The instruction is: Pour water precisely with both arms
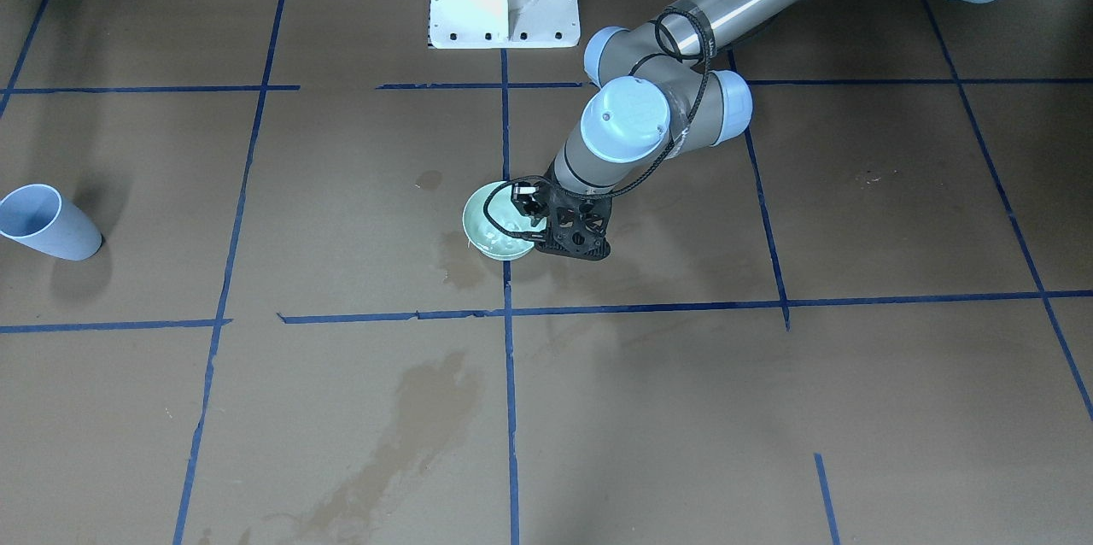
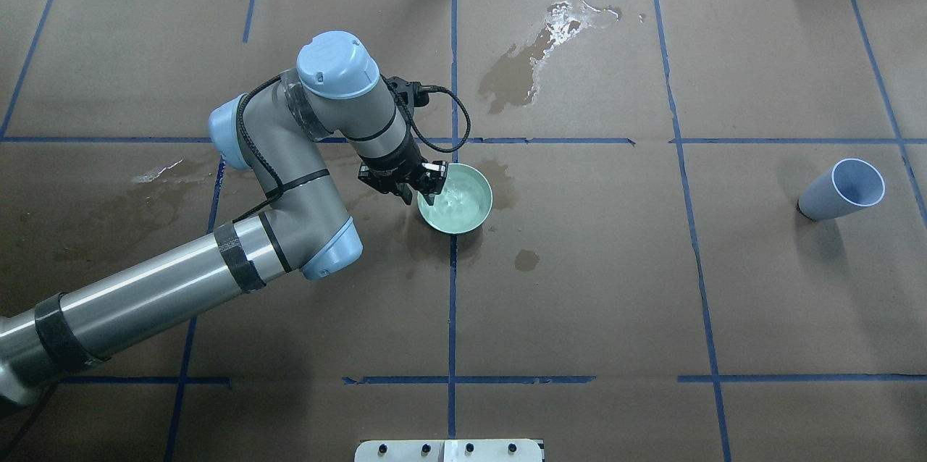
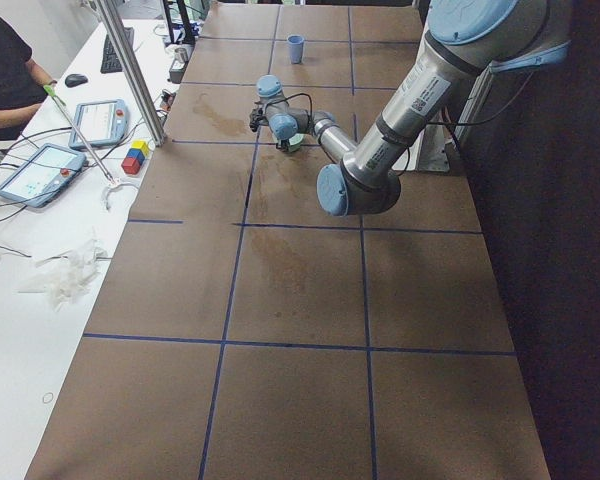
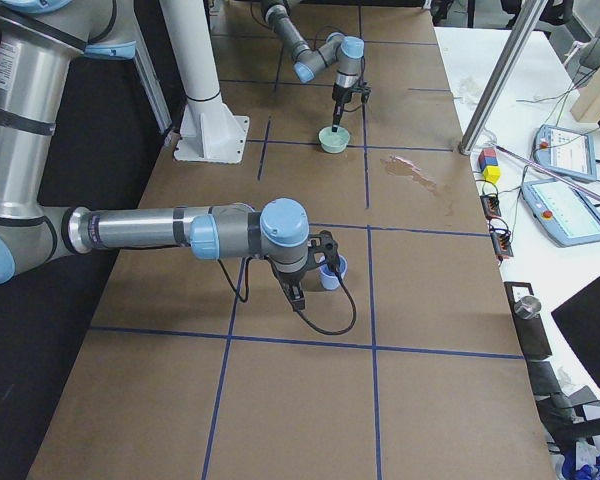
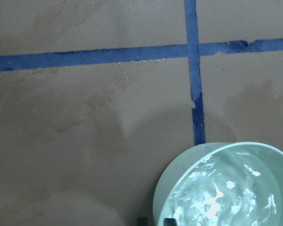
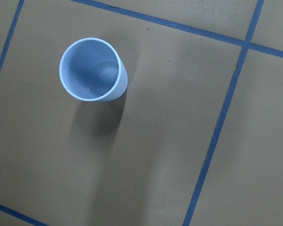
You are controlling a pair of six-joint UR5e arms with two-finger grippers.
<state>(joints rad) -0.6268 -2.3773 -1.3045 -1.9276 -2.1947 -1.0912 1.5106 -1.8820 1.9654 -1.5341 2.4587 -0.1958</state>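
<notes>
Nearest the overhead camera, the left arm (image 2: 145, 295) is extended across the tabletop (image 2: 615, 288) to a pale green bowl (image 2: 489, 198) set upright on a blue tape line (image 2: 451, 303). The left end effector (image 2: 429, 185) is opening at the bowl's rim; in the left wrist view one fingertip (image 5: 142, 220) is seen outside the wall and the other inside. The water (image 5: 221, 197) is contained in the bowl, clear, rippled and glinting. Noted on the brown covering beside the bowl and farther off are dark wet stains (image 2: 518, 74). A light blue cup (image 2: 840, 190) is stood well apart, mouth open. The right arm (image 4: 140, 230) is recorded only in the exterior right view, the right end effector (image 4: 296, 295) just beside the cup; it is open and empty.
</notes>
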